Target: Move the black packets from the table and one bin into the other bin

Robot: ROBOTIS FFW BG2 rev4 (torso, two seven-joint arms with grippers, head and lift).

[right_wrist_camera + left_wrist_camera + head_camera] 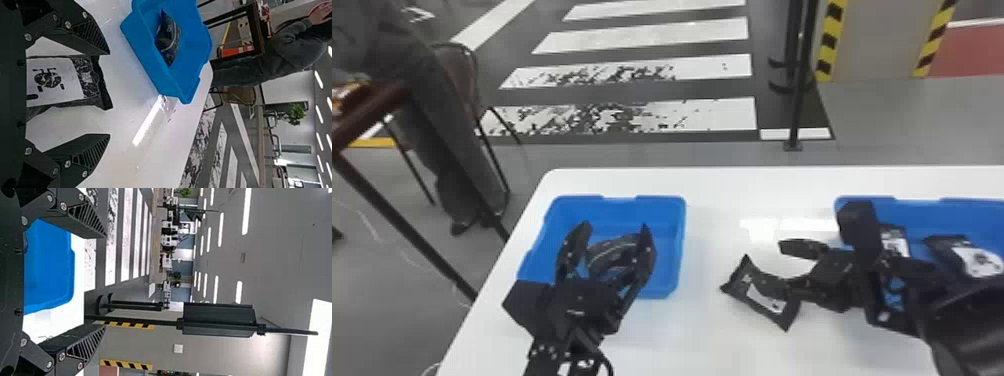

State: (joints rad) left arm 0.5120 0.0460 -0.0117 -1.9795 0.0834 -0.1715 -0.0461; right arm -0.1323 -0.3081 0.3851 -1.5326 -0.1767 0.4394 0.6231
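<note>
In the head view my left gripper (616, 227) stands open over the left blue bin (680, 240), with a black packet (612, 252) seen between its fingers. My right gripper (786, 265) is open above the table at a black packet (762, 297) with a white label. The right wrist view has my right gripper (109, 94) with this packet (58, 82) between its spread fingers, nearer one of them. Farther off is the left bin (147, 62) with its packet (169, 39). In the left wrist view, my left gripper (105, 281) spans the bin (49, 266).
The right blue bin (917, 207) holds labelled black packets (979, 260), partly behind my right arm. White table (712, 240) lies between the two bins. Beyond its left edge are a dark table frame (407, 232), a chair and a standing person; a post rises behind.
</note>
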